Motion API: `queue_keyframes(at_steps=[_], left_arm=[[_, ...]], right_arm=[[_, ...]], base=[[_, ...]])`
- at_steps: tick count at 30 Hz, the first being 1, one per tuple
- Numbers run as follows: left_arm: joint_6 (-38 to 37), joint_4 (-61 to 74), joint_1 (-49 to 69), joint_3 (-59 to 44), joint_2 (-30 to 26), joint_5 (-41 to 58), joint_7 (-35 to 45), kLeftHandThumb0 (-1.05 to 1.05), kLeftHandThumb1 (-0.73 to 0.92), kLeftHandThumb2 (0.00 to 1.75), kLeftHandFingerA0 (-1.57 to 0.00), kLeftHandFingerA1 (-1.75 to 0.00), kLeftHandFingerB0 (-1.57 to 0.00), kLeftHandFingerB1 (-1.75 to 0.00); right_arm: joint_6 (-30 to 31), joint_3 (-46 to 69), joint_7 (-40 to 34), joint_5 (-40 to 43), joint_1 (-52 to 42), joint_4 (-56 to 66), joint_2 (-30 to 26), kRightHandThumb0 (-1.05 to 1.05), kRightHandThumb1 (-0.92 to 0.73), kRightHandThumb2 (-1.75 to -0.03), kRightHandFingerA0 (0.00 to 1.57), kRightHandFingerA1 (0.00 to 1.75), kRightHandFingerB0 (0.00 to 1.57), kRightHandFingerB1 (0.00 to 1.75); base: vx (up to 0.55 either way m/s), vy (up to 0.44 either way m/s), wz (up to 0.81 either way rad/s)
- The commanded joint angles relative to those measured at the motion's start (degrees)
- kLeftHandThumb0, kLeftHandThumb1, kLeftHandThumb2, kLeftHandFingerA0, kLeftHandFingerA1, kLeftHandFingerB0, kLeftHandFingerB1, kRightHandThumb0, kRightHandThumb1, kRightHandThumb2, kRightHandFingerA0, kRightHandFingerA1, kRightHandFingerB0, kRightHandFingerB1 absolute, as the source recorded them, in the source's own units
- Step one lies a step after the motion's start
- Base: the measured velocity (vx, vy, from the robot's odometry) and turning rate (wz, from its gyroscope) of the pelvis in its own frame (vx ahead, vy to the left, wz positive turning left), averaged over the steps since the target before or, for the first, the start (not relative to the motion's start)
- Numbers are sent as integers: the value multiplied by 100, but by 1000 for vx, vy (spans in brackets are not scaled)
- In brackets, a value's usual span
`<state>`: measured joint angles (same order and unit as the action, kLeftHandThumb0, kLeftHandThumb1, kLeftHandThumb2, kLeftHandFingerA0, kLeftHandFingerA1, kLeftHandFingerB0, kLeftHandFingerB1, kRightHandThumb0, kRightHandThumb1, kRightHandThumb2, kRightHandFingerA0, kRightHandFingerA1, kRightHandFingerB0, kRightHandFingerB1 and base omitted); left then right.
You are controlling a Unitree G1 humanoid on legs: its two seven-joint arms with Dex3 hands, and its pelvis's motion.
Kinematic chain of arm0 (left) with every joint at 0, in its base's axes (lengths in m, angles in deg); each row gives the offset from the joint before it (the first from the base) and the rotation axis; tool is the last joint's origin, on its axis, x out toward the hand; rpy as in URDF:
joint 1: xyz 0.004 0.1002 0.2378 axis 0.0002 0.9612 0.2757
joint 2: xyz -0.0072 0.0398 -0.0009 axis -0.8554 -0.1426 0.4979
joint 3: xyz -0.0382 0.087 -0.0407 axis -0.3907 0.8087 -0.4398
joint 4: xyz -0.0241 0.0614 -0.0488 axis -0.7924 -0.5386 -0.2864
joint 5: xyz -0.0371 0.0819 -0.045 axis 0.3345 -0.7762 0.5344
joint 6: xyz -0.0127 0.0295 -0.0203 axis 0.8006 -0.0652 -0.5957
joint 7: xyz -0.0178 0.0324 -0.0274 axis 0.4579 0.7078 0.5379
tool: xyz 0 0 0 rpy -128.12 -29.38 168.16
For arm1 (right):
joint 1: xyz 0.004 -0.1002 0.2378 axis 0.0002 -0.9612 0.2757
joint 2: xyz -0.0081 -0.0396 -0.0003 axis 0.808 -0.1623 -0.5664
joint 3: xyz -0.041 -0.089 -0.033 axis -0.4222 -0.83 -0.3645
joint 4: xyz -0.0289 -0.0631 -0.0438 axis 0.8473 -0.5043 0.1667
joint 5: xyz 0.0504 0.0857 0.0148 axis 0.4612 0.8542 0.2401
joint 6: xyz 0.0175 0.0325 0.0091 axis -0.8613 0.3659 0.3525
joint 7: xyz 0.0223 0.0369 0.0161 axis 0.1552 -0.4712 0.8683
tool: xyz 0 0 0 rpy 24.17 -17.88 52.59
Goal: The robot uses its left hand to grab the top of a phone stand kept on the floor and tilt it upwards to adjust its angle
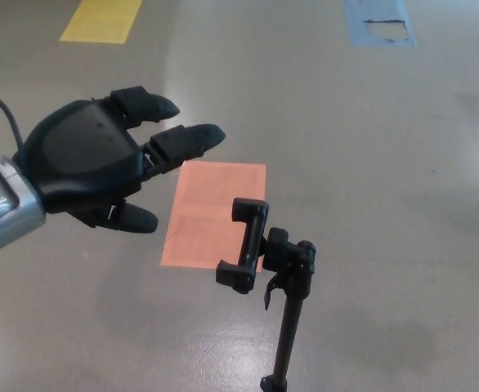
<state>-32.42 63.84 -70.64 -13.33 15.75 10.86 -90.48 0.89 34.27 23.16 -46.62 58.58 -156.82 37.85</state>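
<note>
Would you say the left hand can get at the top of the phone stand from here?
Probably yes: the left hand is open, up and left of the phone stand, with nothing between them.

The left hand [92, 167] is matt black — a broad, rounded shell over the back of the palm, smooth and faintly glossy where the light catches it. Its thick fingers [186, 140] are built of blocky segments with rounded tips, with visible joints between the segments. Behind the wrist the forearm [2, 214] is silver-grey metal — and a thin black cable [2, 110] arcs up from it.
</note>
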Motion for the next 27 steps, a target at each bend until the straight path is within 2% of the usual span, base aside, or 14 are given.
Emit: queue_keyframes(at_steps=[1, 5, 6, 7, 8, 10, 11, 15, 20, 22, 23, 25, 26, 27], left_arm=[[-318, -163, -94, 157, -151, -541, -664, -81, 83, 67, -21, -31, -2, -21], [-357, -186, -99, 206, -131, -579, -724, -81, 67, 98, -15, -43, -3, -25], [-309, -102, -82, 218, -136, -636, -712, -78, 81, 66, -21, -30, -2, -21], [-297, -81, -79, 223, -138, -652, -710, -78, 81, 66, -21, -30, -2, -21], [-280, -48, -71, 225, -146, -669, -699, -80, 65, 99, -15, -44, 0, -23], [-252, 1, -54, 244, -128, -718, -731, -83, 66, 99, -14, -42, 0, -20], [-250, 4, -54, 258, -110, -741, -763, -78, 80, 65, -21, -30, -2, -21], [-236, 85, -41, 287, -93, -765, -686, -81, 66, 98, -15, -43, -3, -25], [-192, 224, -12, 308, -74, -766, -497, -79, 79, 66, -23, -30, -2, -21], [-182, 219, -30, 331, -49, -803, -512, -79, 64, 98, -14, -43, 0, -23], [-177, 230, -31, 335, -49, -809, -504, -78, 80, 65, -22, -30, -1, -20], [-173, 240, -31, 340, -49, -816, -499, -78, 80, 65, -22, -30, -1, -20], [-174, 251, -25, 352, -45, -836, -535, -80, 65, 100, -15, -44, 0, -22], [-171, 249, -31, 359, -47, -844, -546, -80, 82, 66, -22, -30, 0, -19]], right_arm=[[22, 38, 40, 16, 48, -23, -90, -65, -80, -63, 22, 40, 22, 30], [58, -5, 50, -31, 80, -17, -94, -65, -82, -64, 24, 41, 22, 32], [55, -12, 49, -40, 86, -28, -95, -65, -80, -64, 23, 41, 22, 31], [54, -13, 49, -40, 87, -31, -95, -65, -80, -64, 23, 41, 22, 31], [49, -14, 47, -40, 88, -36, -92, -66, -79, -64, 24, 41, 22, 31], [30, 7, 54, -14, 84, -39, -86, -65, -80, -62, 24, 40, 23, 31], [33, 13, 61, -6, 88, -33, -87, -65, -80, -63, 22, 40, 21, 31], [47, 3, 67, -15, 108, -18, -91, -65, -80, -63, 24, 41, 23, 31], [33, -22, 65, -42, 130, -22, -93, -65, -80, -64, 24, 42, 23, 32], [27, -45, 43, -68, 159, -23, -94, -66, -80, -64, 24, 41, 23, 32], [27, -50, 42, -70, 161, -22, -96, -66, -80, -64, 24, 41, 23, 32], [25, -53, 46, -70, 162, -21, -98, -66, -80, -64, 24, 41, 23, 32], [31, -56, 50, -68, 164, -16, -99, -65, -82, -65, 26, 40, 25, 32], [40, -58, 53, -66, 180, -15, -99, -64, -82, -65, 26, 39, 25, 32]], base=[[0, 0, 0], [0, 0, 0], [0, 0, 0], [0, 0, 0], [0, 0, 0], [0, 0, 0], [0, 0, 0], [0, 0, 0], [0, 0, 0], [0, 0, 0], [0, 0, 0], [0, 0, 0], [0, 0, 0], [0, 0, 0]])
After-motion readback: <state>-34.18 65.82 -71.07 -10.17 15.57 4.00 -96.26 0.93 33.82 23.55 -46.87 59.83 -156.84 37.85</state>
